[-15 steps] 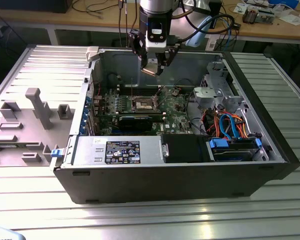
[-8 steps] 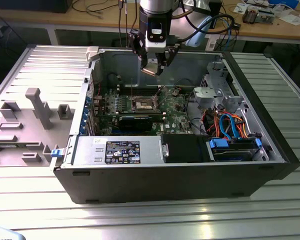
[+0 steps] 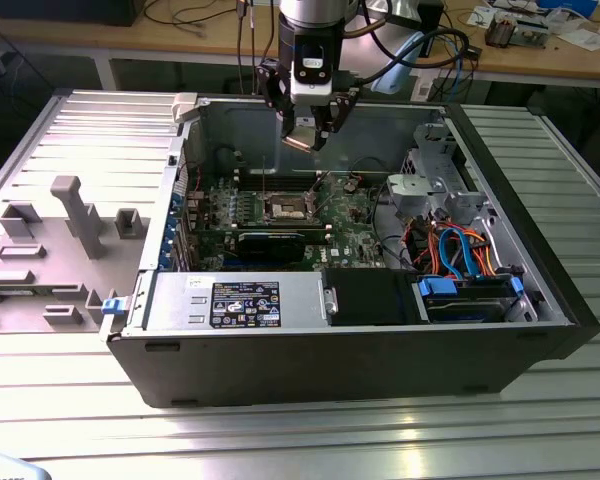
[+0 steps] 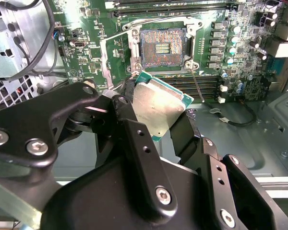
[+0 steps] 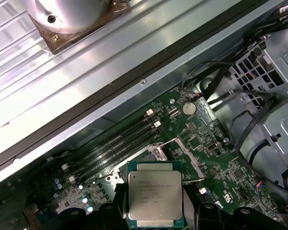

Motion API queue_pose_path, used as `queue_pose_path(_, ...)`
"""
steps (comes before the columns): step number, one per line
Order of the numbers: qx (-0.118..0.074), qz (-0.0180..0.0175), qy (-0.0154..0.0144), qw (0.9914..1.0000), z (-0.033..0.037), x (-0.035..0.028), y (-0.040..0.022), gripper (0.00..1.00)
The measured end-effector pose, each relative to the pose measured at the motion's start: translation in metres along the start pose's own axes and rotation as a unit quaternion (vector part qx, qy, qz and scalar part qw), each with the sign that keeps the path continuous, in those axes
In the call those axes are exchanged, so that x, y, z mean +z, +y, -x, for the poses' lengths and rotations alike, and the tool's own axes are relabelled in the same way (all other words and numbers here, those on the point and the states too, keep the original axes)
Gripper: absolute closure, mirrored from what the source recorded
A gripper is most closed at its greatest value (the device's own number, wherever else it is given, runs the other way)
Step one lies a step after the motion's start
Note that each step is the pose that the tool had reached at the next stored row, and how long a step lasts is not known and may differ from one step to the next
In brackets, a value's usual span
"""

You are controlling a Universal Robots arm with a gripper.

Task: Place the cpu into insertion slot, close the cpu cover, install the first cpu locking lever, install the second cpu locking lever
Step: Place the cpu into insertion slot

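Tool (image 3: 305, 138) hangs in the upper centre of the exterior view, over the open computer case (image 3: 360, 350), above the motherboard (image 3: 350, 215) and clear of it. It's pinching the cpu (image 3: 296, 143). In the second wrist view the dark fingers (image 4: 182, 132) press on two opposite edges of the chip (image 4: 158, 108), whose silvery-tan top faces the camera, tilted. In the first wrist view I see the cpu (image 5: 155, 199) flat-on, metal lid and green rim, gripped between the finger tips.

The insertion slot (image 3: 285, 208) sits on the board below the tool, centre of the exterior view. In the second wrist view the slot (image 4: 162, 45) is bare, with its dark pinned centre exposed and the chip held in the air near it, not touching. The cpu cover (image 4: 116, 52) looks swung off the slot, a thin silvery frame standing beside it, though I can't tell its exact angle. The long memory slots (image 4: 201, 84) run just beside the socket. A black card (image 3: 272, 243) lies just below the slot in the exterior view. The case rests on a ribbed metal surface (image 3: 280, 440), with a grey fixture (image 3: 75, 215) at the exterior view's left.
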State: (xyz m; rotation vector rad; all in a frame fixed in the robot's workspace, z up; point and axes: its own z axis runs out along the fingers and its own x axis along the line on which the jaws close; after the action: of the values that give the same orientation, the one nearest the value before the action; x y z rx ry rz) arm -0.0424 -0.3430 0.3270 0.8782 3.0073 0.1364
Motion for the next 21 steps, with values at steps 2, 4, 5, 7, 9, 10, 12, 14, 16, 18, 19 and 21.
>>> queue_pose_path(2,0.001,0.0,0.0,1.0,0.0,0.0,0.0,0.45)
queue_pose_path(4,0.002,0.0,-0.0001,1.0,0.0,0.0,0.0,0.45)
queue_pose_path(5,0.002,0.0,-0.0001,1.0,0.0,0.0,0.0,0.45)
queue_pose_path(7,0.003,0.0,-0.0002,1.0,0.0,0.0,0.0,0.45)
queue_pose_path(9,0.003,0.0001,-0.0003,0.99999,0.0,0.0,0.0,0.45)
queue_pose_path(10,0.004,0.0001,-0.0003,0.99999,0.0,0.0,0.0,0.45)
queue_pose_path(12,0.004,0.0001,-0.0003,0.99999,0.0,0.0001,0.0,0.45)
queue_pose_path(14,0.005,0.0001,-0.0004,0.99999,0.0,0.0001,0.0,0.45)
queue_pose_path(16,0.006,0.0001,-0.0005,0.99998,0.0,0.0,0.0,0.45)
queue_pose_path(18,0.007,0.0001,-0.0006,0.99998,0.0,0.0,0.0,0.45)
queue_pose_path(19,0.007,0.0001,-0.0006,0.99997,0.0,0.0,0.0,0.45)
queue_pose_path(21,0.008,0.0002,-0.0007,0.99997,0.0,0.0,0.0,0.45)
